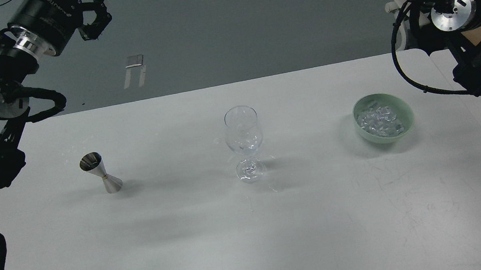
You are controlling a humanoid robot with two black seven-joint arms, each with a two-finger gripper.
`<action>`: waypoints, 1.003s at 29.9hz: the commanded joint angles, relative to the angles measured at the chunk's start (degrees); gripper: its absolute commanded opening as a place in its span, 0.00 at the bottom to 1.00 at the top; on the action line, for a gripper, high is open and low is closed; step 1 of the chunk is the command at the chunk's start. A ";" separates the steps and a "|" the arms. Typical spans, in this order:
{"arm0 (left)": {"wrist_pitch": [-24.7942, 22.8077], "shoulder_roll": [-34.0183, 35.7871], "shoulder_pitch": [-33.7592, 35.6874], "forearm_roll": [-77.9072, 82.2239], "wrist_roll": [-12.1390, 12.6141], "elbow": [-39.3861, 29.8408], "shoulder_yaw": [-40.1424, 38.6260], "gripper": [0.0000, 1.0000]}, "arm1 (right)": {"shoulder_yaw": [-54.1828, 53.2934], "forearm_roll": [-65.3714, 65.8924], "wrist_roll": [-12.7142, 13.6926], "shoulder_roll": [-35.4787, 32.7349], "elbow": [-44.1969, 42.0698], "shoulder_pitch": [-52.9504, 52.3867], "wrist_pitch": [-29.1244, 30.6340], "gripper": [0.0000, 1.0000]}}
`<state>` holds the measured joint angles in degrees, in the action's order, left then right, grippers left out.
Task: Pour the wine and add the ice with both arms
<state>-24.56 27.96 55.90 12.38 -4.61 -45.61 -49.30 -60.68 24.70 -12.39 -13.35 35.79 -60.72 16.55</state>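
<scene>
White table [190,251]: wine glass [244,143] upright at centre, steel jigger [101,172] left, ice [378,120] heaped in green bowl [406,121] right. Left claw [98,12] hangs parted, empty; right claw out of shot.

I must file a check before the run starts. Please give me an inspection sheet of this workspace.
Surface: white table, faint scuffs and a few small droplets near the glass.
Job's things: metal jigger upright on the left; wine glass upright in the middle; ice heaped in a pale green bowl on the right. Wine: cannot tell.
Clutter: nothing seen.
Claws: left claw raised beyond the table's far edge, open, holding nothing; right claw out of the picture.
Cables: black loops on both arms, none touching the job's things.
Surroundings: grey floor with tape marks beyond the table.
</scene>
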 commanded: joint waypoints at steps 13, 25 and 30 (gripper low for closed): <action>0.21 -0.02 -1.41 -0.26 0.12 0.26 -0.98 0.99 | 3.91 -0.27 -0.27 0.69 0.60 -1.86 -4.77 1.00; 0.48 0.25 -3.25 -0.61 -0.67 1.49 -1.85 0.99 | 3.30 -0.44 -0.53 2.02 0.95 -1.33 -7.41 1.00; 0.48 -0.45 -3.87 -0.87 -0.14 3.42 -3.70 0.99 | 3.38 -0.44 0.08 2.28 0.69 -1.33 -7.76 1.00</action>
<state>-24.07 27.85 52.24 11.59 -5.25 -43.41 -52.18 -57.40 24.26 -12.88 -11.17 36.65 -61.95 8.83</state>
